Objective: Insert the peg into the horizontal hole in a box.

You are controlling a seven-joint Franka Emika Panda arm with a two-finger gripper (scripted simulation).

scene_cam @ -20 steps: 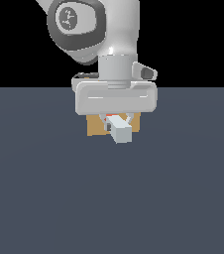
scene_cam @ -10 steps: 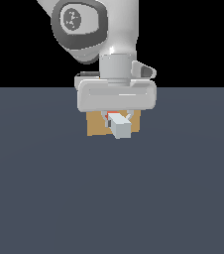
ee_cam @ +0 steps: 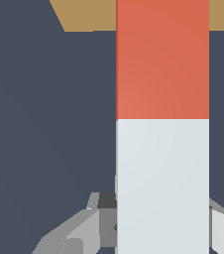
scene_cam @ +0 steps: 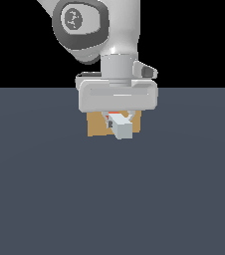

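The hole cannot be seen, masked by the arm's pale hand and the peg (scene_cam: 122,128); the tan box (scene_cam: 96,125) shows only at its edges behind them on the dark desk (scene_cam: 45,189); the jaws (scene_cam: 118,119) grip the peg at its white end, red end toward the box.

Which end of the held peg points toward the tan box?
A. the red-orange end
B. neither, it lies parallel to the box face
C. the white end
A: in the wrist view the peg's red-orange half runs up to the box, while the white half sits by the gripper.
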